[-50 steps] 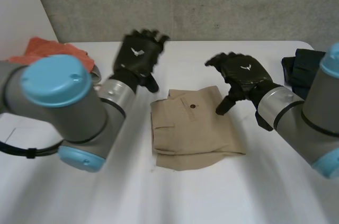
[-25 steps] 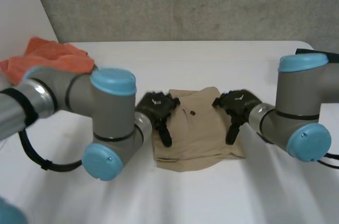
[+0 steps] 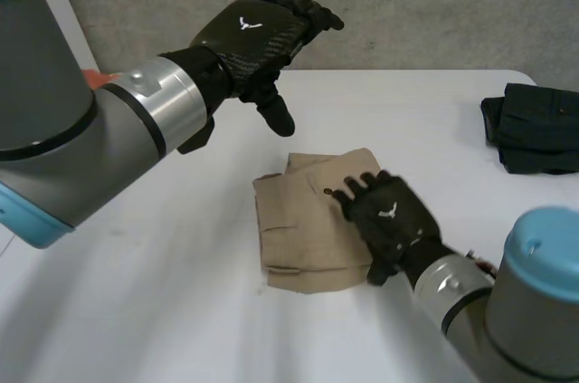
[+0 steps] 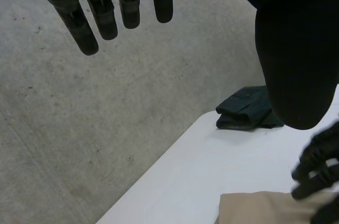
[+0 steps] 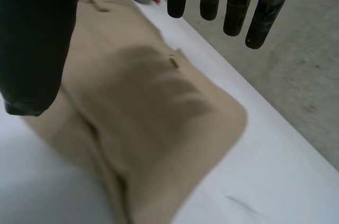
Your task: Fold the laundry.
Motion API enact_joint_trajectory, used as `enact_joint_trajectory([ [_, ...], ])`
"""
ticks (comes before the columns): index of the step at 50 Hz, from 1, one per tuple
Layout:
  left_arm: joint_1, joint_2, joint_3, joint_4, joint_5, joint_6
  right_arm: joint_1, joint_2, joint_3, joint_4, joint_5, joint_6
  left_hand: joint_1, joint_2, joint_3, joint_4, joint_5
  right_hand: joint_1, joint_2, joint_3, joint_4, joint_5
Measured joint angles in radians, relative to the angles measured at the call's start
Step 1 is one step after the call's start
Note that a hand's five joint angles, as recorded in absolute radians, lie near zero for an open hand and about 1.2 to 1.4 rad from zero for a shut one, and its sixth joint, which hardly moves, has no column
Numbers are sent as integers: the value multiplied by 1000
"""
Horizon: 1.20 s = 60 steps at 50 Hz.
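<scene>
Left hand (image 3: 258, 34) lifted clear of folded tan shorts (image 3: 298, 225), fingers straight, apart. Right hand (image 3: 391, 218) now over shorts, fingers relaxed. Dark folded garment (image 3: 534, 125) well beyond it; smooth white table (image 3: 163, 292).

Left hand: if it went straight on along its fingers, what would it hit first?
Most likely the grey wall behind the table; the left hand points there above the tabletop, nothing between. Depth is unclear.
</scene>
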Motion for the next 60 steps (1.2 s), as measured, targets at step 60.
enact_joint_trajectory([
  [60,21,0,-123,-17,8,0,-48,368,-485,-85,11,-57,0,0,0,0,0,705,891,943,950,787],
])
